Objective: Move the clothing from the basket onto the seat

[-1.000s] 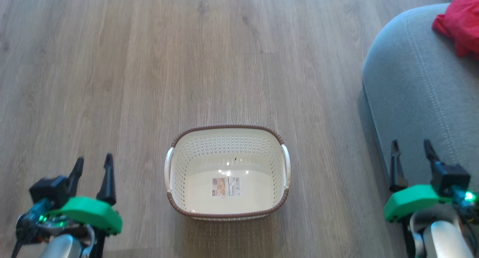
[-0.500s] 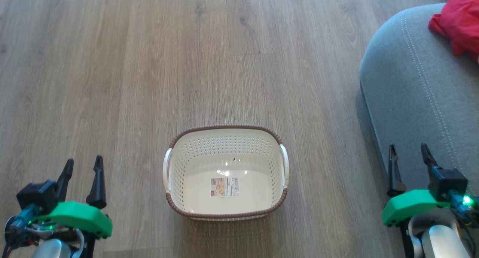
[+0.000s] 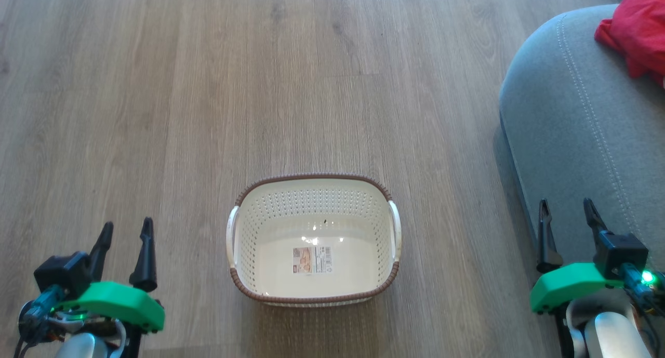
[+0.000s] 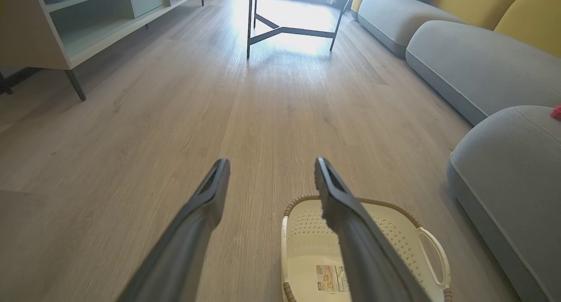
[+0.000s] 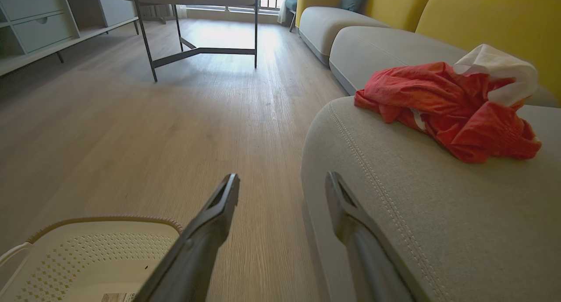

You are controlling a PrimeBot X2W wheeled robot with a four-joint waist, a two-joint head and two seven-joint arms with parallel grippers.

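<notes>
The white perforated basket (image 3: pixel 314 191) with a brown rim stands on the wood floor in the middle of the head view, with nothing in it but its base label. It also shows as basket (image 4: pixel 394 232) and basket (image 5: pixel 79 258). Red clothing (image 3: pixel 636 30) with a white part lies crumpled on the grey seat (image 3: pixel 571 124) at the right; clothing (image 5: pixel 456 104) rests on the seat (image 5: pixel 438 214). My left gripper (image 3: pixel 124 233) hangs open at the lower left, left gripper (image 4: pixel 267 168). My right gripper (image 3: pixel 566 212) is open at the seat's front edge, right gripper (image 5: pixel 282 183).
A dark metal-legged table (image 5: pixel 193 12) stands further across the floor. Pale shelving (image 4: pixel 65 26) lines the left wall. More grey seat cushions (image 4: pixel 473 61) with yellow backs (image 5: pixel 491 17) run along the right.
The left gripper dropped toward the lower left, then came back right a little. The right gripper sank slightly early on and now holds still. Both stay open.
</notes>
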